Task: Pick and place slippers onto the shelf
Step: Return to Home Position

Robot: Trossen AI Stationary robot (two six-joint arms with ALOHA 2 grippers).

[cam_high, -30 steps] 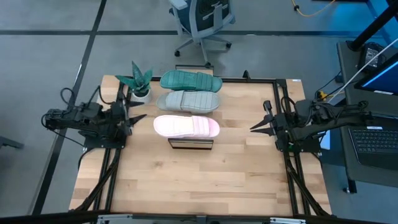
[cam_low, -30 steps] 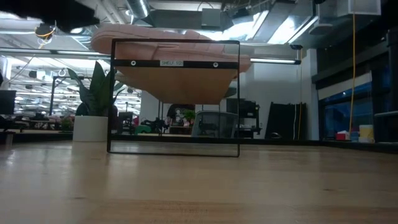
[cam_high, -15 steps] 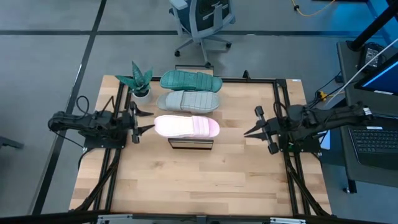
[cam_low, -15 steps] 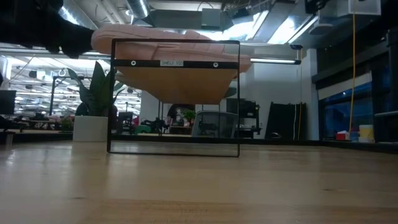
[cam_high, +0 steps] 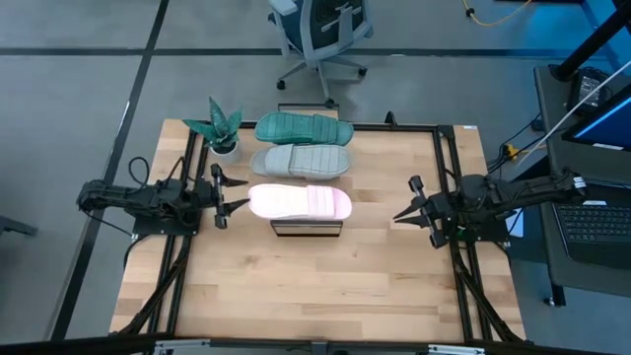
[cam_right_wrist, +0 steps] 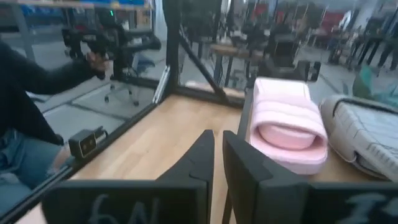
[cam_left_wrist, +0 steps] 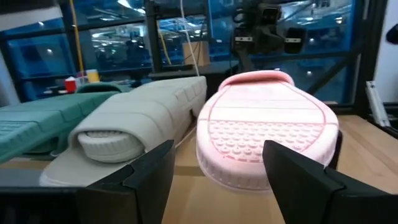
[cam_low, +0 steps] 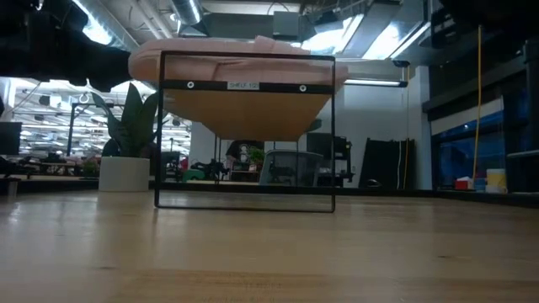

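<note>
The pale pink slipper (cam_high: 299, 201) lies across the top of the shelf (cam_high: 306, 229) and overhangs both its ends, as the low view shows with slipper (cam_low: 240, 59) and shelf (cam_low: 244, 84). The grey slipper (cam_high: 301, 160) and the teal slipper (cam_high: 301, 127) lie on the same shelf behind it, side by side. My left gripper (cam_high: 240, 194) is open at the pink slipper's left end (cam_left_wrist: 267, 137), level with it. My right gripper (cam_high: 396, 215) is shut and hovers right of the shelf, pointing at the pink slipper (cam_right_wrist: 286, 118). My left gripper comes level from the table's left with its open fingers (cam_left_wrist: 292, 174) at the pink slipper's left end (cam_high: 252, 202). One fingertip stands right at that end. I cannot tell whether it touches.
A potted plant (cam_high: 221, 133) stands at the far left corner beside the teal slipper. A black frame (cam_high: 444, 158) runs round the table's edges. Bare wood lies between the shelf and the near edge. A person (cam_right_wrist: 25, 106) stands beyond the table's near side.
My left gripper has moved toward the table's right, up to the pink slipper's left end. The shelf and the pink slipper on it have slid a little toward the right. My right gripper has moved slightly toward the near edge.
</note>
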